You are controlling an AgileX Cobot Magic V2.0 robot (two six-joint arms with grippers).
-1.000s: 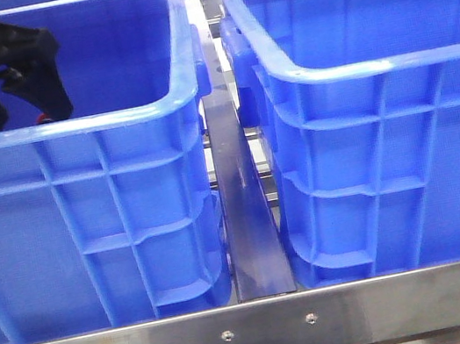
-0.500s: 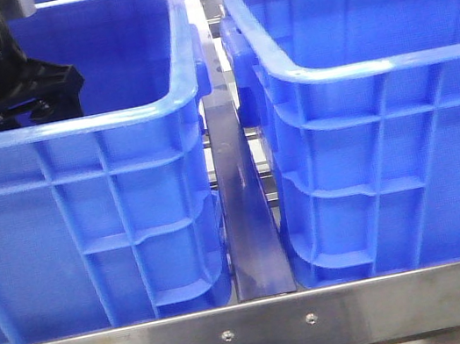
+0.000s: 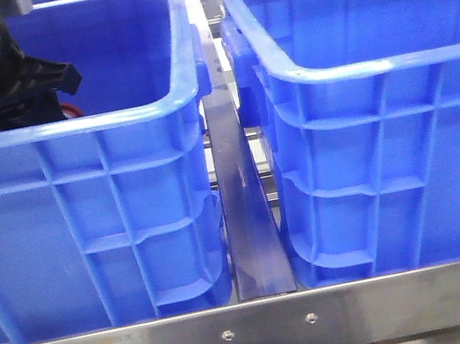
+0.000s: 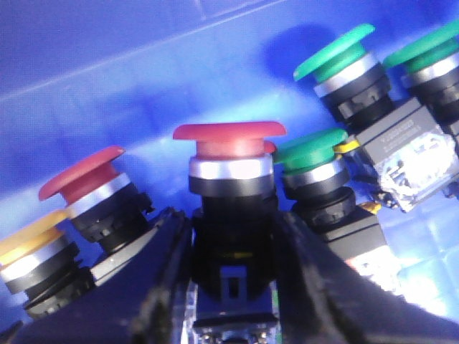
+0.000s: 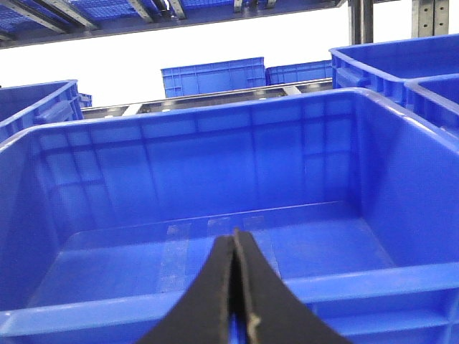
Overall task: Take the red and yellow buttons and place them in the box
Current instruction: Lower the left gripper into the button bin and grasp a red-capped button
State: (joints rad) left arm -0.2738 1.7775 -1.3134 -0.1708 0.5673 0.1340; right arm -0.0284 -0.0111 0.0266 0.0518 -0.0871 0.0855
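Front view: the near wall of the left blue crate [image 3: 88, 224] hides its floor and contents; only a sliver of red [image 3: 69, 109] shows above the rim, just beside the black left gripper [image 3: 6, 91], whose fingertips are cut off by that rim. The right arm is outside this view. Between the two crates runs a dark metal rail [image 3: 248, 222]; a steel frame bar [image 3: 258, 332] crosses the foreground.

Left wrist view: the picture is slightly blurred and the fingers run off the edge. The left gripper [image 4: 231, 287] is clamped on the black body of the red button [image 4: 229, 136], one finger [image 4: 154, 279] on each side and touching it; the flat, dark red mushroom cap and silver collar stand upright above the fingers. Beside it stands a second red button [image 4: 82, 172], tilted, and at the picture's edge a yellow button [image 4: 32, 240], its orange-yellow cap partly cut off. Three green buttons [image 4: 333, 54] lie on the other side, near a clear contact block [image 4: 409, 154]. The loose ones rest on the crate's blue floor.

Right wrist view: the right gripper [image 5: 235, 287] has its black fingers pressed together with nothing between them, above the near rim of the right blue box [image 5: 215, 179], whose floor carries faint strips of tape [image 5: 174, 254]. More blue crates [image 5: 215, 75] stand behind.
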